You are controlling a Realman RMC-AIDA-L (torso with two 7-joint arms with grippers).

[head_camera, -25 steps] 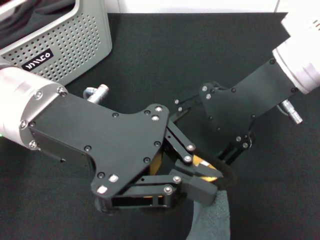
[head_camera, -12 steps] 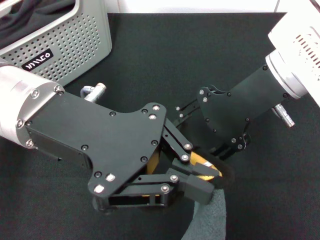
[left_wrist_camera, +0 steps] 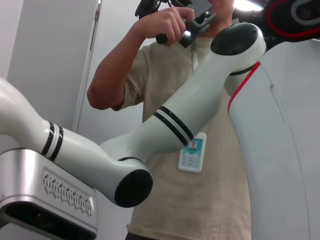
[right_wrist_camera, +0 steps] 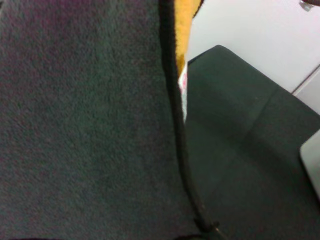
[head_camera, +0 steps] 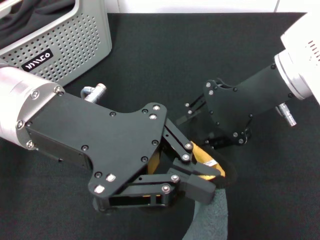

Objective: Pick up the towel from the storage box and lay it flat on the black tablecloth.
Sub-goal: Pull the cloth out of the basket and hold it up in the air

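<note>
1. The left end effector (head_camera: 204,176) is clamped on a corner of the yellow-orange terry towel with a thin dark edge (head_camera: 214,212). An orange strip shows between its jaws, and the rest hangs below as a narrow greyish fold.
2. The towel is out of the light grey perforated storage box with the black label (head_camera: 75,40). It is held above the large felt-like black tablecloth (head_camera: 165,55), well apart from the box. I can't see whether the hanging end touches the cloth.
3. The corner pinch looks deliberate: gravity drops the cloth open and exposes an edge for a second grip.
4. The right end effector (head_camera: 218,144) sits well below the left one, at the hanging part of the towel. It is partly open and closing.
5. The right wrist camera is right up against the terry, with the dark hem (right_wrist_camera: 172,100) running down the view and the small white tag (right_wrist_camera: 183,87) on it. My read is that this arm is lined up on the hem so it can take the neighbouring corner.
6. Judgement: the pick is done and the spread isn't. Next it needs a second grasp on the hem, then the arms pulled apart and lowered onto the table.
7. Risk: the two tools could collide, or the second could grab a doubled layer and lay the towel down folded.
8. Dark folded fabric (head_camera: 35,10) lies in the box and is not part of the job.
</note>
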